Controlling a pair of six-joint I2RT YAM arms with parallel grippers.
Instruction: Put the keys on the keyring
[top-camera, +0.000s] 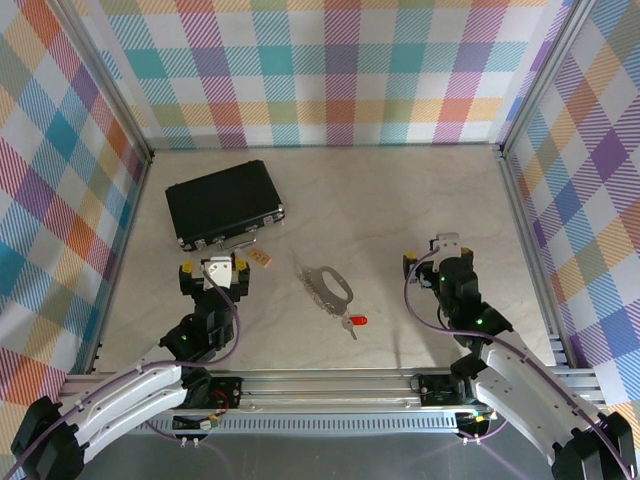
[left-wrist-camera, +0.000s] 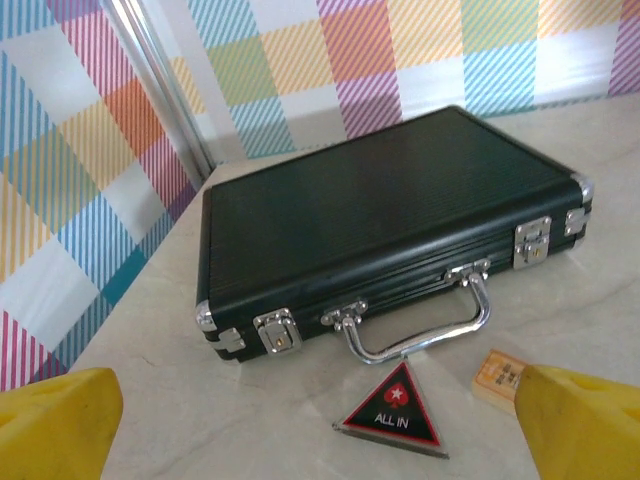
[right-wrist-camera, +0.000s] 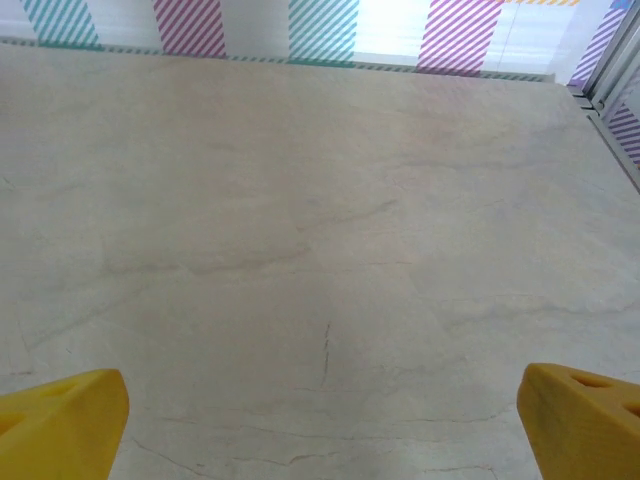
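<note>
The key (top-camera: 352, 322), small and silver with a red head, lies on the marble table near the front middle. Just behind it and to its left lies the grey metal keyring (top-camera: 325, 283), apart from the key. My left gripper (top-camera: 214, 263) hovers to the left of the ring, open, with nothing between its yellow fingertips (left-wrist-camera: 55, 420). My right gripper (top-camera: 438, 250) stands to the right of the ring, also open and empty. In the right wrist view the right gripper (right-wrist-camera: 322, 425) faces bare table.
A black case (top-camera: 222, 203) with a chrome handle (left-wrist-camera: 420, 325) lies at the back left, straight ahead of my left gripper (left-wrist-camera: 320, 432). A dark triangular tag (left-wrist-camera: 395, 412) and a tan tag (left-wrist-camera: 500, 378) lie before it. Checked walls enclose the table.
</note>
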